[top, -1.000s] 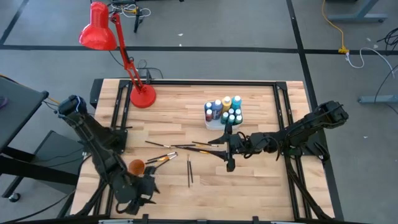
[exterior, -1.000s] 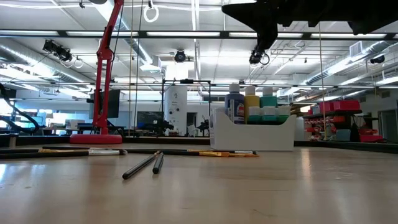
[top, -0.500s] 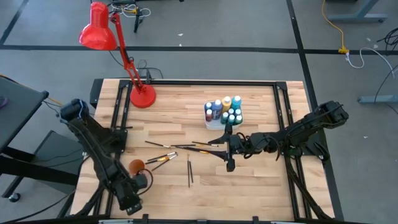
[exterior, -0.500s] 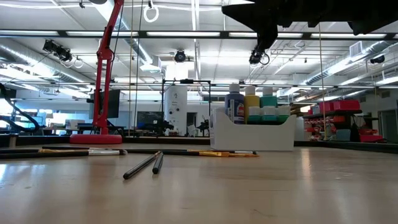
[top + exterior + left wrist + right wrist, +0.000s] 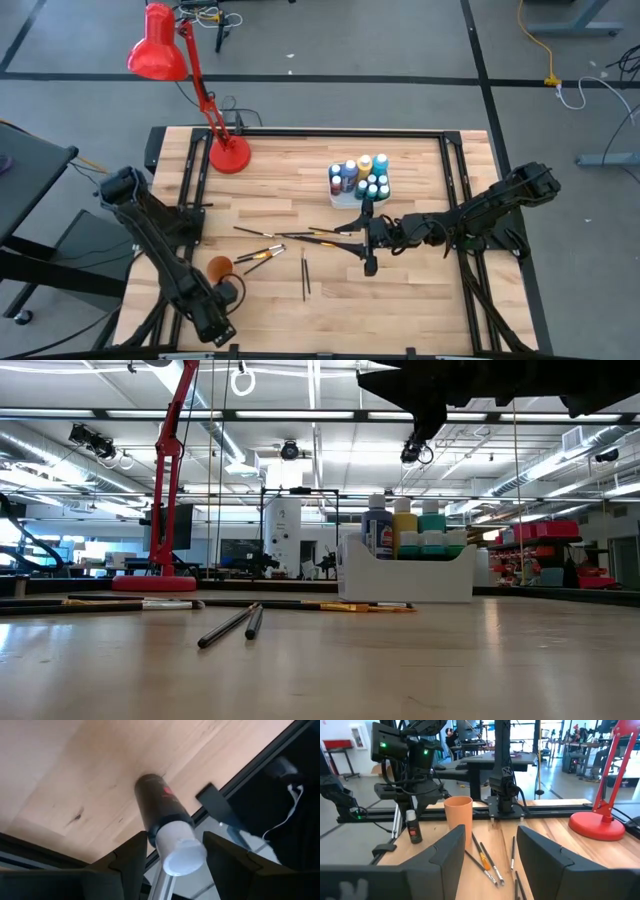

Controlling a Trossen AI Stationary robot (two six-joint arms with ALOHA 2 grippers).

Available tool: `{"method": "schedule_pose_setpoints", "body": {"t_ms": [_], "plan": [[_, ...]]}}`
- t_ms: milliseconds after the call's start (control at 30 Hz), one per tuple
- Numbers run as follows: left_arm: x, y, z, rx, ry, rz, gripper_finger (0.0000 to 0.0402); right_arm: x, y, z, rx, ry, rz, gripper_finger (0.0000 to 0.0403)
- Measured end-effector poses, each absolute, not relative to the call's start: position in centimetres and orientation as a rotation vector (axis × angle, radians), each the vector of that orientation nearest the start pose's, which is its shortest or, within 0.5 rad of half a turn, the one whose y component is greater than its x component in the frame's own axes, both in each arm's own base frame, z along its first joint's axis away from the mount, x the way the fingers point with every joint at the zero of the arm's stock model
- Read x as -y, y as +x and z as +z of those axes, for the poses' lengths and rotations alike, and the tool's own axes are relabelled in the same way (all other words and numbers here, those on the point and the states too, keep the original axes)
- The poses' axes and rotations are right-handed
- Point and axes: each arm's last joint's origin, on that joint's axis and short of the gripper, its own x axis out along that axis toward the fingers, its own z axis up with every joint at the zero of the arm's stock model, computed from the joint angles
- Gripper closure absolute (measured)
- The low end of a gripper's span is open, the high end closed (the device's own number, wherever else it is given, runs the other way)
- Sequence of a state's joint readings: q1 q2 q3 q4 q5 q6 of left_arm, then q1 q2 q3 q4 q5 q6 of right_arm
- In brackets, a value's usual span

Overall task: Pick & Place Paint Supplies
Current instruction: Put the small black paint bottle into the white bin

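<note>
A dark paint bottle with a white cap point(image 5: 165, 815) stands upright on the table's near left corner, close to the edge, also visible as the bottle point(image 5: 413, 831). My left gripper point(image 5: 175, 836) hangs open over it, pointing steeply down, one finger on either side of the cap and apart from it. My right gripper point(image 5: 367, 238) hovers open and level at mid-table, pointing toward the table's left, with nothing between its fingers. Thin dark-handled paintbrushes point(image 5: 290, 237) lie flat on the wood. Several paint bottles point(image 5: 360, 178) stand in the white tray point(image 5: 405, 575).
An orange cup point(image 5: 218, 267) stands upright just beside the dark bottle. The red desk lamp's base point(image 5: 229, 156) sits at the far left, and its arm reaches over the table's far edge. Black frame rails point(image 5: 190, 180) run along the table's sides.
My left gripper has sunk toward the table's near left corner, rolled about its own axis and tipped from nearly level to steeply down over the dark bottle. Its fingers have stayed open. The bottle has not moved.
</note>
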State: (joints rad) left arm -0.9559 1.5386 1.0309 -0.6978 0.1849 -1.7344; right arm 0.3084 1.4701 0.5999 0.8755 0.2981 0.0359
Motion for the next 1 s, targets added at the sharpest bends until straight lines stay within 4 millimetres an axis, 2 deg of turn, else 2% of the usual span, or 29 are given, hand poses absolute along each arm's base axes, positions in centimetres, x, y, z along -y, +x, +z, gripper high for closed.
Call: {"method": "schedule_pose_setpoints", "body": {"t_ms": [133,333,600,800,1000], "plan": [[24.2,16.2,20.6,-1.615,-0.869,0.229,0.0213,-8.1,28.2,21.8,0.004,0.033,0.011,0.0221],[24.1,16.4,20.7,-1.569,-0.848,0.214,0.0278,-8.1,28.1,21.8,0.004,0.031,0.011,0.0221],[23.7,17.5,20.7,-1.428,-0.724,0.121,0.0282,-8.1,28.1,21.8,0.004,0.031,0.011,0.0221],[22.0,19.6,20.8,-1.348,-0.576,0.049,0.0275,-8.1,28.1,21.8,0.003,0.047,0.037,0.0221],[19.0,22.6,20.8,-1.289,-0.428,-0.014,0.0281,-8.5,28.2,21.4,-0.038,0.164,0.167,0.0221]]}}
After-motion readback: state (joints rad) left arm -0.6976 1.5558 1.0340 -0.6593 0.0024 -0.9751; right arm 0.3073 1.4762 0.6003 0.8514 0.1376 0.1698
